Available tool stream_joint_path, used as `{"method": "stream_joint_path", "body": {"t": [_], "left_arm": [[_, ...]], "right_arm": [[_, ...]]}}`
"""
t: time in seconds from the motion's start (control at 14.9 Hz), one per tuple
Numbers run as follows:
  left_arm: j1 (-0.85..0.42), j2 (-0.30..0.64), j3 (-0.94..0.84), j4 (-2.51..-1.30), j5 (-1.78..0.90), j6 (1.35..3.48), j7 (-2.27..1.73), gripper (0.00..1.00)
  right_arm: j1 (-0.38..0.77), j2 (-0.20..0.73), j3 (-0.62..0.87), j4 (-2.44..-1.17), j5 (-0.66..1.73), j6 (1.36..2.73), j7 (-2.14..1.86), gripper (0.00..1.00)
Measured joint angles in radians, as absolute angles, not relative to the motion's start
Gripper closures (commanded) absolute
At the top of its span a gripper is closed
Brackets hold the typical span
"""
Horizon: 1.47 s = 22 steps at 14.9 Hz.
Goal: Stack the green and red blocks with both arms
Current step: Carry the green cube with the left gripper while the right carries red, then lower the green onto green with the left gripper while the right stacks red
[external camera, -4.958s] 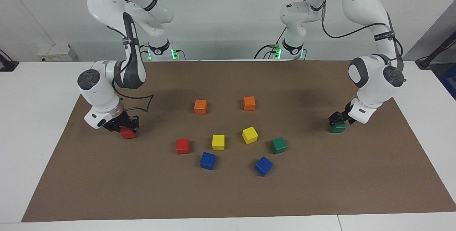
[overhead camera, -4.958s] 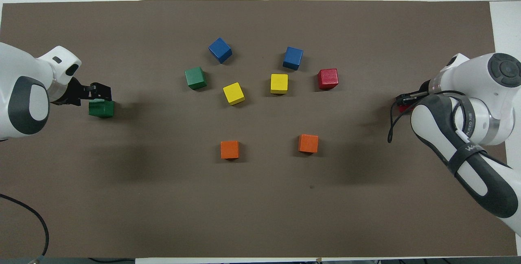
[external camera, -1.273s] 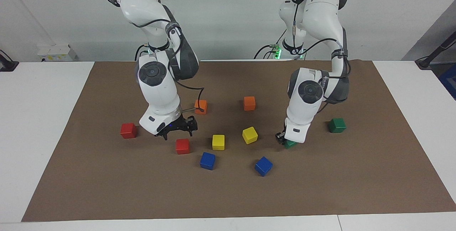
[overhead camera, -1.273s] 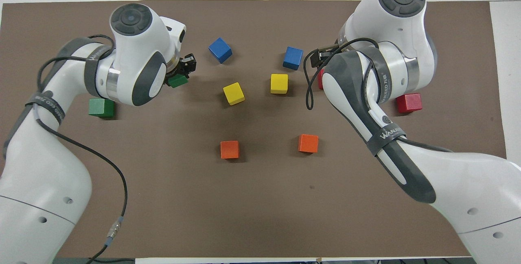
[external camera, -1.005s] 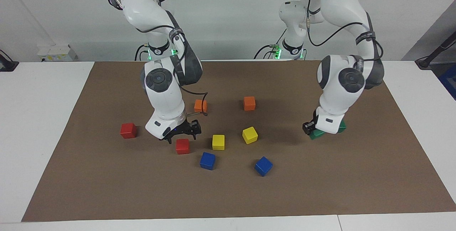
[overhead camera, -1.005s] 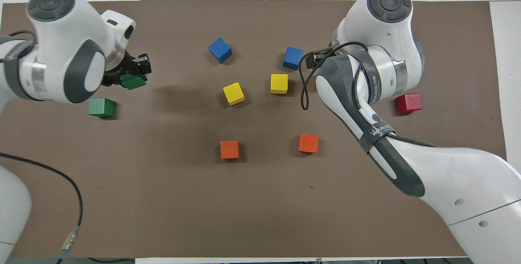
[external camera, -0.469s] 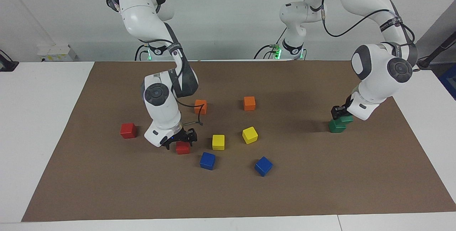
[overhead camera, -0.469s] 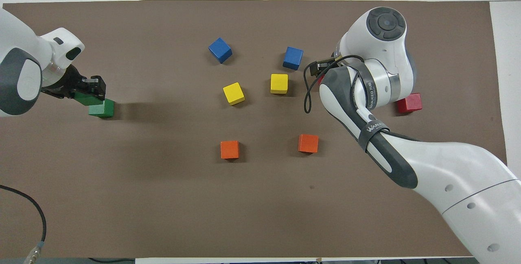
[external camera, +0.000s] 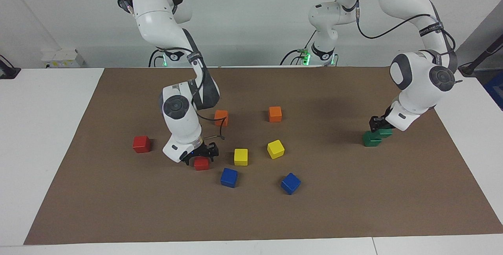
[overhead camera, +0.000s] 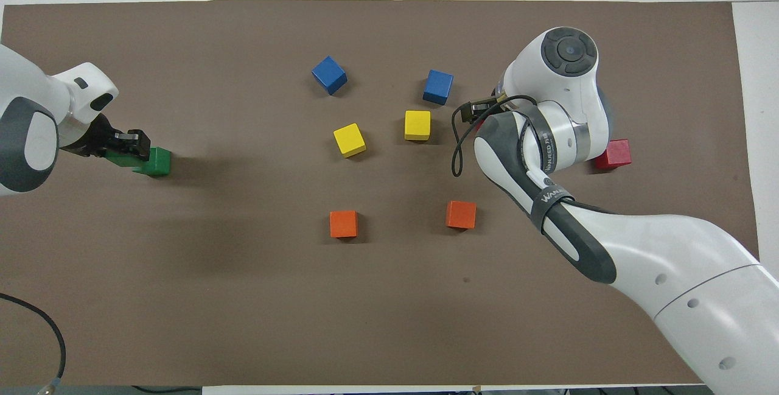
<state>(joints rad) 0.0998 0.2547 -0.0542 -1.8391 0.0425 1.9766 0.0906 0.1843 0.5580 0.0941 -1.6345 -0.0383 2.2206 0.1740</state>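
the left gripper (overhead camera: 125,146) grips a green block (overhead camera: 118,157) over the second green block (overhead camera: 156,162) (partly covered); a red block (overhead camera: 613,154) lies beside the right arm (overhead camera: 551,139).

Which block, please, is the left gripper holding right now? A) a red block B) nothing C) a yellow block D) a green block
D: the left gripper is shut on a green block, holding it over the other green block at the left arm's end of the table.
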Motion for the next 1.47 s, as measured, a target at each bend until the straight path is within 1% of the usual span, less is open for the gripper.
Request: {"method": "stream_joint_path", "body": {"t": [0.07,0.13,0.2,0.27,0.6,0.74,0.87,1.07,1.21,1.27,1.41,1.47], "left_arm": [[0.101,0.251,-0.054,-1.843,0.042,1.981,0.093,1.0],[0.101,0.248,-0.055,-1.846,0.042,1.988,0.093,1.0],[0.101,0.246,-0.056,-1.849,0.042,1.998,0.093,1.0],[0.101,0.245,-0.056,-1.856,0.041,2.011,0.093,1.0],[0.102,0.246,-0.056,-1.898,0.024,2.065,0.093,1.0],[0.104,0.245,-0.056,-1.9,0.012,2.068,0.093,1.0],[0.105,0.245,-0.056,-1.902,0.01,2.068,0.093,1.0],[0.108,0.245,-0.056,-1.911,0.009,2.082,0.093,1.0],[0.109,0.245,-0.056,-1.916,0.009,2.086,0.093,1.0],[0.109,0.245,-0.056,-1.917,0.009,2.087,0.093,1.0],[0.109,0.245,-0.056,-1.917,0.009,2.088,0.093,1.0],[0.109,0.245,-0.056,-1.917,0.009,2.088,0.093,1.0]], "right_arm": [[0.185,0.558,0.094,-1.637,-0.038,2.221,0.174,0.27],[0.186,0.558,0.094,-1.637,-0.038,2.221,0.174,0.62],[0.186,0.558,0.094,-1.637,-0.038,2.221,0.174,0.95],[0.186,0.558,0.094,-1.637,-0.038,2.221,0.175,1.0],[0.188,0.552,0.094,-1.633,-0.038,2.218,0.234,1.0],[0.181,0.537,0.089,-1.605,-0.039,2.172,0.238,1.0],[0.152,0.496,0.079,-1.562,-0.044,2.092,0.228,1.0],[0.055,0.401,0.077,-1.554,-0.045,2.009,0.139,1.0],[0.001,0.346,0.076,-1.58,-0.045,1.968,0.087,1.0],[-0.02,0.317,0.076,-1.612,-0.045,1.963,0.064,1.0],[-0.064,0.263,0.076,-1.703,-0.045,1.98,-0.007,1.0],[-0.089,0.24,0.076,-1.759,-0.045,2.019,-0.053,1.0]]}}
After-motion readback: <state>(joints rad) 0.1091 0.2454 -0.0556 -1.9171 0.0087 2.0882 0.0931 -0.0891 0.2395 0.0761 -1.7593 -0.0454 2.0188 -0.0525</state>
